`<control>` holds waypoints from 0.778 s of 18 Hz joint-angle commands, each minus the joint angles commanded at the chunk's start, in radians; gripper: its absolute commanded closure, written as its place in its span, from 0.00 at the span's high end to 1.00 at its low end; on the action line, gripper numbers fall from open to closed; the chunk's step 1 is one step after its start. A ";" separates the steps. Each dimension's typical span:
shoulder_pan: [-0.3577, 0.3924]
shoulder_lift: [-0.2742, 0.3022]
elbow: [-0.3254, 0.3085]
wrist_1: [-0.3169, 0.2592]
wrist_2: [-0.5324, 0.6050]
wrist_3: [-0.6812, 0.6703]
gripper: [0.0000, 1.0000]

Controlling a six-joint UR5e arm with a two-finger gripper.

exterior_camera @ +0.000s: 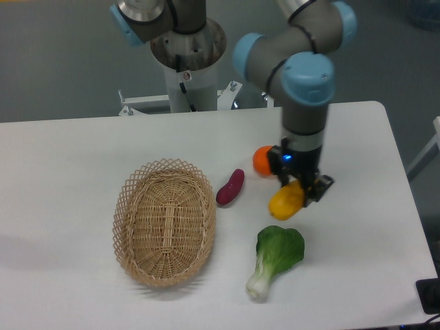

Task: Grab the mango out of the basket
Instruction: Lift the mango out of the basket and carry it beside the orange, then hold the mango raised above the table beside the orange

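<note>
Yellow-orange mango (pixel 286 201) sits clamped in the gripper (pixel 300 194), above the table (pixel 357 227).

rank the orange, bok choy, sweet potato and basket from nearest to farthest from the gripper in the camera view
From the gripper, shut on the mango:
1. Orange, just behind it.
2. Bok choy, in front.
3. Sweet potato, further along the table.
4. Basket, at the far side, empty.

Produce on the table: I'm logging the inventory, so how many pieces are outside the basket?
4. The mango is held in the gripper jaws; the orange sits partly behind the arm; the sweet potato lies beside the basket; the bok choy is nearest the camera.
</note>
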State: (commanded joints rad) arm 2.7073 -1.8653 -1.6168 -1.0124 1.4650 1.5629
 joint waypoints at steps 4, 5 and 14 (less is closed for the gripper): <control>0.037 0.000 0.000 -0.018 -0.006 0.051 0.46; 0.043 0.000 0.000 -0.021 -0.008 0.058 0.46; 0.049 0.000 -0.002 -0.022 -0.008 0.066 0.46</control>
State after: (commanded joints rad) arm 2.7566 -1.8653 -1.6183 -1.0339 1.4573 1.6291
